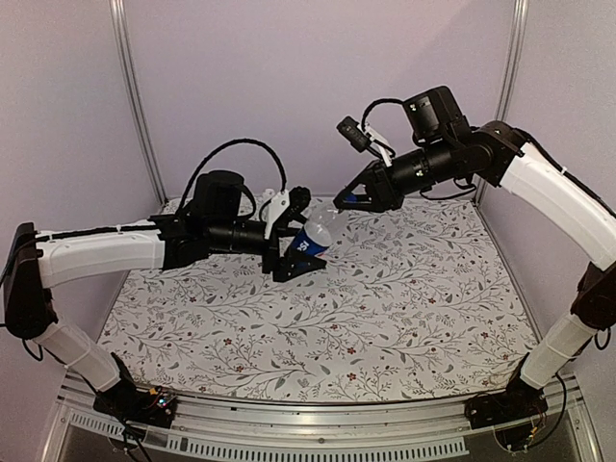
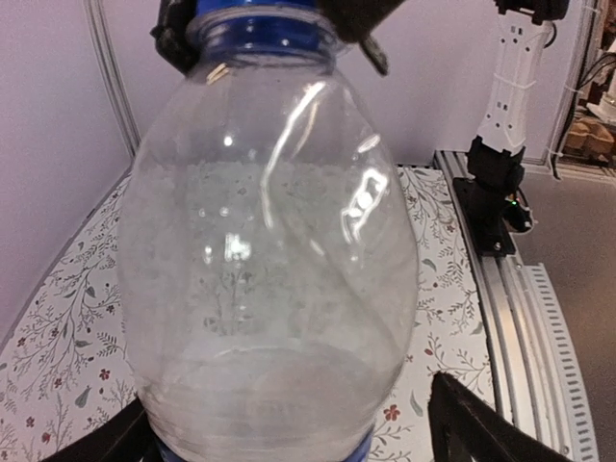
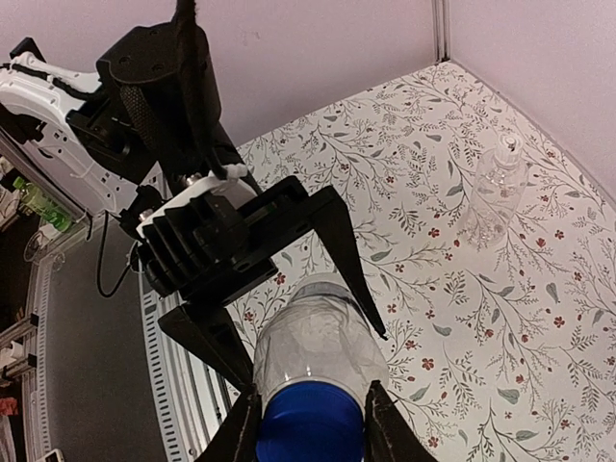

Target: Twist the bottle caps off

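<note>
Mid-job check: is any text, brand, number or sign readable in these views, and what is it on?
On the held bottle, top view: a blue wrap with white lettering, partly readable as "PSI".
On the blue cap: no print visible.
On the plain bottle: no text seen.
Nothing else is readable.

My left gripper [image 1: 299, 244] clamps the Pepsi bottle [image 2: 269, 289] mid-air; my right gripper [image 1: 346, 201], arm reaching inward, pinches its blue cap [image 3: 310, 429].
</note>
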You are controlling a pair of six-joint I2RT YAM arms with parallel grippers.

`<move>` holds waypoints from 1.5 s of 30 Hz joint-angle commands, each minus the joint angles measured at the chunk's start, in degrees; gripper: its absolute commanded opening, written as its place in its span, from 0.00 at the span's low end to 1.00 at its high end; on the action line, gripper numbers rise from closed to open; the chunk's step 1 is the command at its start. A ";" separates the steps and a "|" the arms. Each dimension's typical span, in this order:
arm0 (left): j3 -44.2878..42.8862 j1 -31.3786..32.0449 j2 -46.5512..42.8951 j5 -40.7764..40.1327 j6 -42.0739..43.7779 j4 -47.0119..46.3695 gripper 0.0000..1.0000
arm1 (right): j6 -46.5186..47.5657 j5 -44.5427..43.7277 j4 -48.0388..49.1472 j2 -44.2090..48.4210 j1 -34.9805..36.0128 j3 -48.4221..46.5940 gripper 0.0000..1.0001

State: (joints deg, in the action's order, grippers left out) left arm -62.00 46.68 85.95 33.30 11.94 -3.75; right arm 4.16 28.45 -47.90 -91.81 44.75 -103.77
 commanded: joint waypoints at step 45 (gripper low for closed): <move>15.45 0.02 -7.03 -7.71 -19.74 -32.03 0.40 | -6.25 8.18 21.82 -5.62 0.34 -7.55 0.89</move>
State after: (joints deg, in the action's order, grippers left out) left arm -47.77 46.39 79.72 23.59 -4.84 -29.87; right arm -0.93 31.57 -31.83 -98.76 44.99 -111.31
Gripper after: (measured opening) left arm 0.398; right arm 0.914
